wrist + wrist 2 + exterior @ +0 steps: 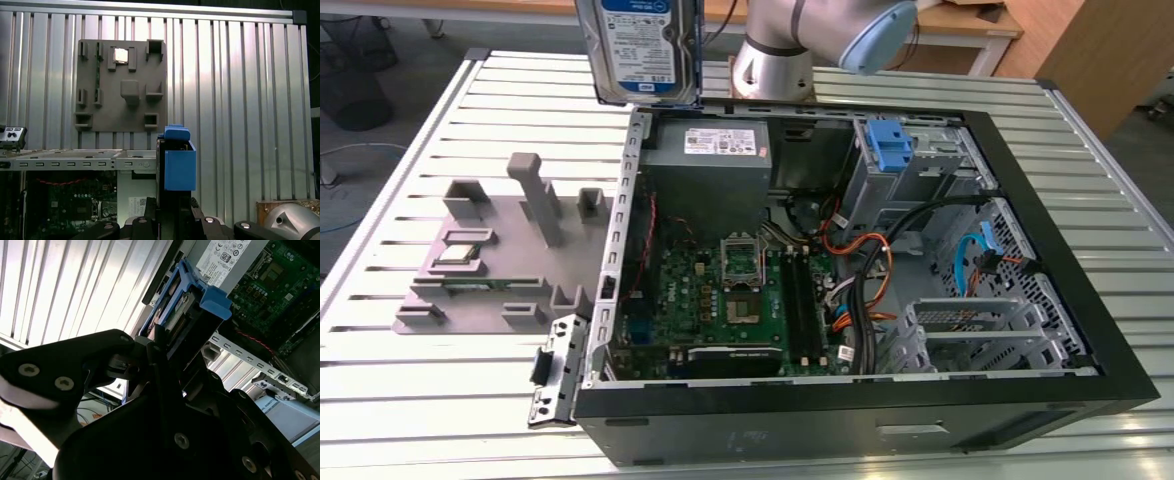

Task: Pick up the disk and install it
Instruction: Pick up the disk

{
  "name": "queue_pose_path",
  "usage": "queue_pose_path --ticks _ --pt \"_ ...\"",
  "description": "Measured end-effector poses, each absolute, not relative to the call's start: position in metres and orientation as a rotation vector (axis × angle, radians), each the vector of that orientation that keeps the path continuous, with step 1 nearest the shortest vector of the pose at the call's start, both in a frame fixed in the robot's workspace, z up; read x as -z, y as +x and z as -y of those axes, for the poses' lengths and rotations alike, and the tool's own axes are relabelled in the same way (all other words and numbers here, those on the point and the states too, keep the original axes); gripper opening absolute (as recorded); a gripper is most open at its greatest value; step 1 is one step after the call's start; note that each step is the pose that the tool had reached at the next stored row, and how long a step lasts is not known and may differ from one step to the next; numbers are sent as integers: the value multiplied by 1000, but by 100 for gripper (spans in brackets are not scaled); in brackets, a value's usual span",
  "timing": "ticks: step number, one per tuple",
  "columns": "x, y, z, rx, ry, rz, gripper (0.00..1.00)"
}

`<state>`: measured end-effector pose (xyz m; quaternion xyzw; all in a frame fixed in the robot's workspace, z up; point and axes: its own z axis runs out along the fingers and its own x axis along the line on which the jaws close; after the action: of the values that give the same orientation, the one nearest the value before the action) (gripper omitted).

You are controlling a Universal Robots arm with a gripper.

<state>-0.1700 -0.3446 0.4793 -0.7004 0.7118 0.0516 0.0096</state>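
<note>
The disk (640,50), a silver drive with a white-and-blue label in a blue bracket, hangs upright in the air above the far corner of the open computer case (854,405), on the exterior view's left. In the second wrist view my gripper (160,347) is shut on the disk (175,305), its black fingers (125,347) clamped on the drive's sides. In the first wrist view the disk (179,165) is edge-on, its blue bracket rising from the gripper (172,220). The grey power supply box (707,150) lies just below the disk.
Inside the case are a green motherboard (720,290), orange and black cables (874,250), and a drive cage with a tall blue latch (887,145). A grey fixture plate (494,260) with pegs lies on the slatted metal table, beside the case. The arm's base (774,60) stands behind the case.
</note>
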Motion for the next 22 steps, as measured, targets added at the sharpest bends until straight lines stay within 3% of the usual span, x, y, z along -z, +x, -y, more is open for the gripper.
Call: queue_pose_path --ticks 22 --pt "-479 -150 345 -161 -2187 -2223 35"
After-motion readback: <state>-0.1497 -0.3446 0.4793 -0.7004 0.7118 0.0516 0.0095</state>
